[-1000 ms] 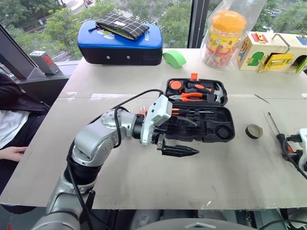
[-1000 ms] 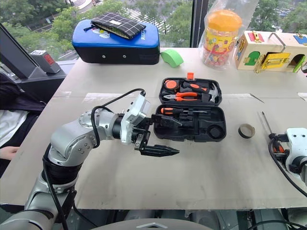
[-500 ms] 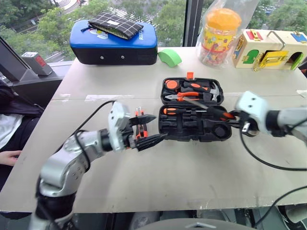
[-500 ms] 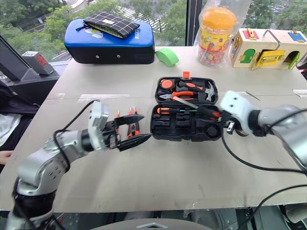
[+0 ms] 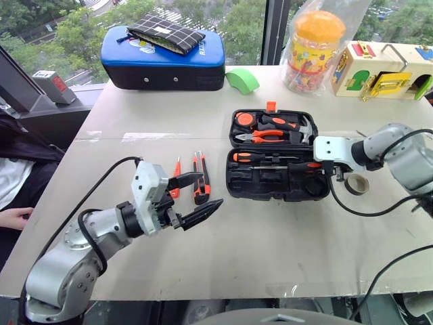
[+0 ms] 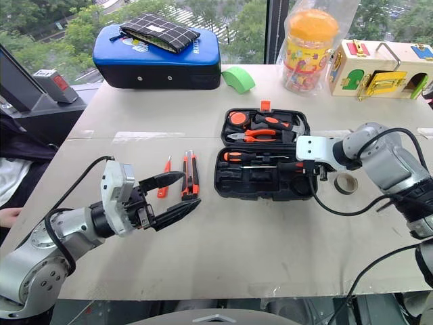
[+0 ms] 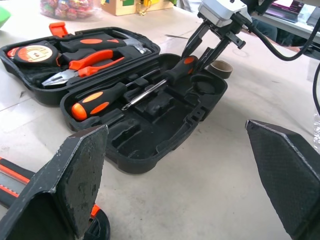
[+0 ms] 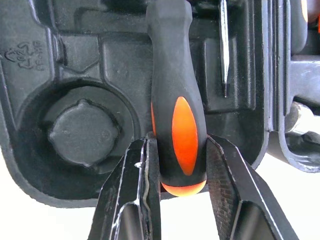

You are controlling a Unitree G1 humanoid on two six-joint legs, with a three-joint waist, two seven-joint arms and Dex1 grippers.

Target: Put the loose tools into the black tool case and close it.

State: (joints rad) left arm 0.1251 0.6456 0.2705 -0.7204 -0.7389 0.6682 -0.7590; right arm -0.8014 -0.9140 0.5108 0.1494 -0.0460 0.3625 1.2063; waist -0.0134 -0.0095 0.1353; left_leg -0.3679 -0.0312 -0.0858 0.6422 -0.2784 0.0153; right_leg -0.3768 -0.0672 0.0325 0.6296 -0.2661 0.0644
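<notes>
The black tool case [image 5: 260, 186] lies open at the table's middle, with one black-and-orange screwdriver [image 7: 97, 100] lying in its near half. My right gripper [image 5: 319, 165] is shut on the handle of a second black-and-orange screwdriver [image 8: 180, 120], held low over the same half beside a round recess [image 8: 85, 132]. The small orange screwdriver [image 5: 176, 185] and the orange-black utility knife [image 5: 202, 183] lie on the table left of the case. My left gripper [image 5: 198, 198] hovers open just in front of them, holding nothing. The dark tape roll [image 5: 356, 183] sits right of the case.
The case's far half holds orange pliers [image 5: 269, 136], a hammer and a tape measure. At the back stand a blue-topped case [image 5: 162, 57] with a checked pouch, a green object [image 5: 243, 81], an orange-lidded jar [image 5: 312, 47] and a wooden lock box [image 5: 382, 71]. A person sits at the left edge.
My left arm has drawn back left from the case, uncovering the tools on the table. My right arm has swung in from the right edge and lowered its screwdriver over the case.
</notes>
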